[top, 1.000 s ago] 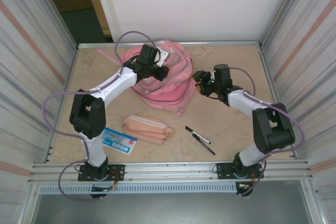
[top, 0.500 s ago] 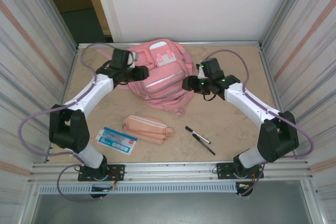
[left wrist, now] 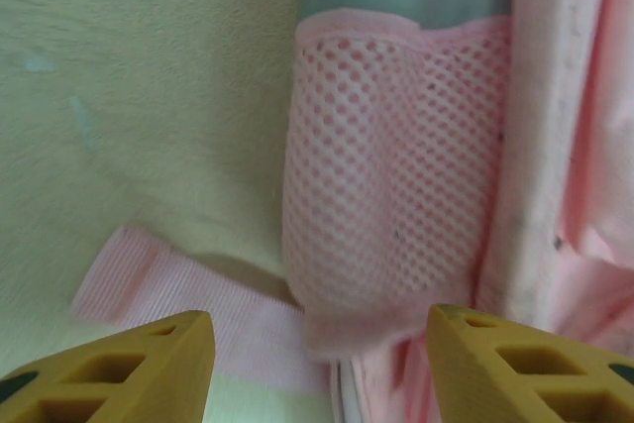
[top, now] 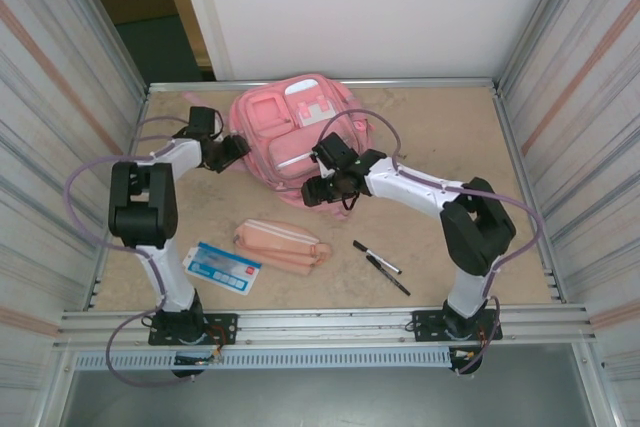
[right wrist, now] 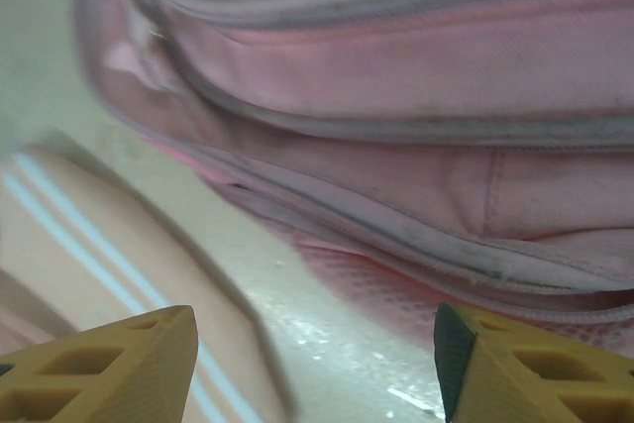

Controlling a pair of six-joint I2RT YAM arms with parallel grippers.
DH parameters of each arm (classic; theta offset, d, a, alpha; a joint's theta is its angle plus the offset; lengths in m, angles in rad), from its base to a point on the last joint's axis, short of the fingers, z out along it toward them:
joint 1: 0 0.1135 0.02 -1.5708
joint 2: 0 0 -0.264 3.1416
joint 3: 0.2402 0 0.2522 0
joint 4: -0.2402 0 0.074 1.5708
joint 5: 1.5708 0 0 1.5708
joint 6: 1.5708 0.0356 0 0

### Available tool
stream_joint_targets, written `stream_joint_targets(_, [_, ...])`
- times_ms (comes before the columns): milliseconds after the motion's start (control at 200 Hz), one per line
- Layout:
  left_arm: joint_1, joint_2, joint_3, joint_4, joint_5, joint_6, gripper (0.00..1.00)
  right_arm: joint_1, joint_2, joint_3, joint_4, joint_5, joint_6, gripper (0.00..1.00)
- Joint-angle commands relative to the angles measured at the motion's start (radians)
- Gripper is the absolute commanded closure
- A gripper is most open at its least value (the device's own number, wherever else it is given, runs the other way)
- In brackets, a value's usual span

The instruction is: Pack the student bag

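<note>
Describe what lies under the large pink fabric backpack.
The large pink fabric backpack lies flat on the beige tabletop. In the left wrist view, a pink webbing strap appears to run out from beneath its mesh side pocket. Anything else underneath is covered by the bag.

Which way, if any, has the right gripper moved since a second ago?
Yes. The right gripper moved left and toward the near edge, from the bag's right side to its near side, closer to the pouch.
</note>
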Motion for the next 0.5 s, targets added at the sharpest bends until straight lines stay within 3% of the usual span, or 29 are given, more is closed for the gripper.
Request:
stream_joint_targets(0, [-0.004,0.043,0.037,0.090,0.055,-0.037,0.46,-0.012,0.030,0.023,-0.043,0.058,-0.015,0.36])
stream_joint_targets(195, [-0.004,0.060,0.000,0.155,0.088,-0.076,0.84,-0.049,0.053,0.003,-0.042,0.071,-0.021,0.39])
stream_joint_targets(271, [-0.004,0.021,-0.026,0.152,0.097,-0.073,0.94,-0.081,0.059,-0.005,-0.031,0.065,-0.029,0.42])
stream_joint_targets(336, [-0.006,-0.032,-0.057,0.134,0.091,-0.065,1.00,-0.120,0.073,-0.003,-0.021,0.044,-0.039,0.46])
stream_joint_targets(496, [-0.036,-0.147,-0.132,0.052,0.079,-0.085,1.00,-0.214,0.125,0.018,0.033,0.091,-0.117,0.52])
